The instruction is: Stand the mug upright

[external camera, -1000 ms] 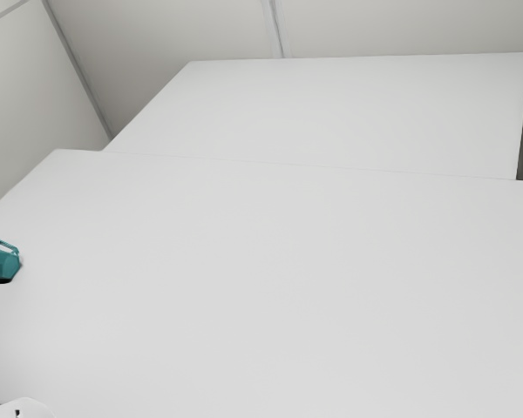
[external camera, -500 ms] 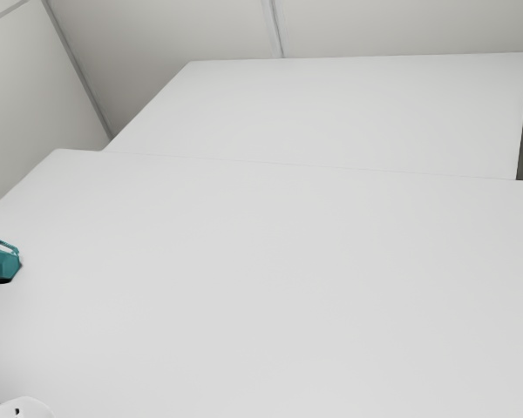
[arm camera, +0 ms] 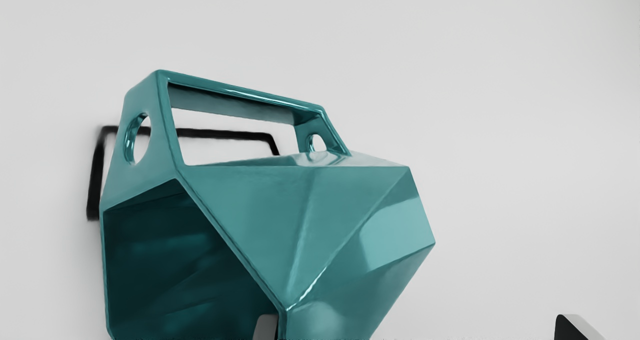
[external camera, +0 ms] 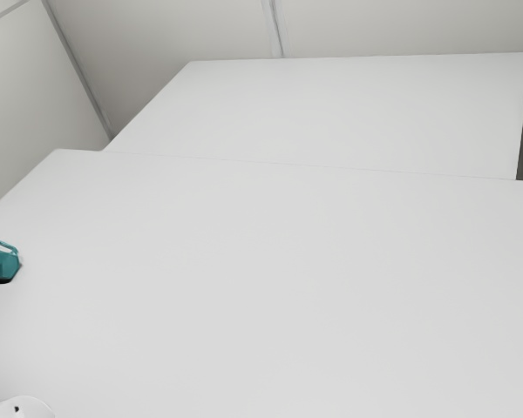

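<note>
Teal, glossy, faceted: the mug (arm camera: 305, 210) lies on its side on the white table (external camera: 270, 287), at the exterior view's left edge, base toward that view's right, handle (arm camera: 240, 92) on the flank away from the fingertips. Gripper (arm camera: 417, 327) wide, nothing held. Key relation: the mug's long axis, mouth to base, runs roughly along the line from finger to finger, but the body sits off-centre, toward one finger. That finger overlaps the rim by the dark mouth; whether inside or just in front, touching or apart, cannot tell. The other stands beyond the base, with a clear gap. Single arm, so no choice of hand. Judgement: righting calls for tipping the mouth up; closing with this offset could push the mug before gripping it.
</note>
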{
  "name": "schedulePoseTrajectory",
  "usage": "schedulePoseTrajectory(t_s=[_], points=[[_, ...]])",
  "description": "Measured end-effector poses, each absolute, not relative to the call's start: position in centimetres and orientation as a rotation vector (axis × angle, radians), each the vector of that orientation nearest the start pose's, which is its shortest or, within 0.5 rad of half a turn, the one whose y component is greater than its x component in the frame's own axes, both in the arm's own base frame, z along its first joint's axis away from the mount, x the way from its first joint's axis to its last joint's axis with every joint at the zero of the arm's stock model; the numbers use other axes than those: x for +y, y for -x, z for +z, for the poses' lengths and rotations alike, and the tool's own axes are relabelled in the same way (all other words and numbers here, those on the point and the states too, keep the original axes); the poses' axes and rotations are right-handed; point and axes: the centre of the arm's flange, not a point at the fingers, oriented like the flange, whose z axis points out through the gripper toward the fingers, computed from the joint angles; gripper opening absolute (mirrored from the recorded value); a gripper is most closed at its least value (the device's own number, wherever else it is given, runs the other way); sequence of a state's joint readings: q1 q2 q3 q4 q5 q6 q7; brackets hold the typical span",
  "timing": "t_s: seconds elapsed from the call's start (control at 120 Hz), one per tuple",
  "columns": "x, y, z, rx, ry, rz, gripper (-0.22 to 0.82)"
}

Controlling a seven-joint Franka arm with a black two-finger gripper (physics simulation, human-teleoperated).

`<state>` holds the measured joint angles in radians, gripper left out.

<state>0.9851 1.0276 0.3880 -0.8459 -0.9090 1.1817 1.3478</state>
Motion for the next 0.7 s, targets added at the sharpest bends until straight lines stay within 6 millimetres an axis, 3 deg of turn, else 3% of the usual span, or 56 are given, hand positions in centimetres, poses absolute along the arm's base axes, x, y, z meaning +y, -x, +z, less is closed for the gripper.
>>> schedulePoseTrajectory(t_s=[0.7], points=[[64.6,-34.9,29.7,-0.11,-2.405,0.517,0.6]])
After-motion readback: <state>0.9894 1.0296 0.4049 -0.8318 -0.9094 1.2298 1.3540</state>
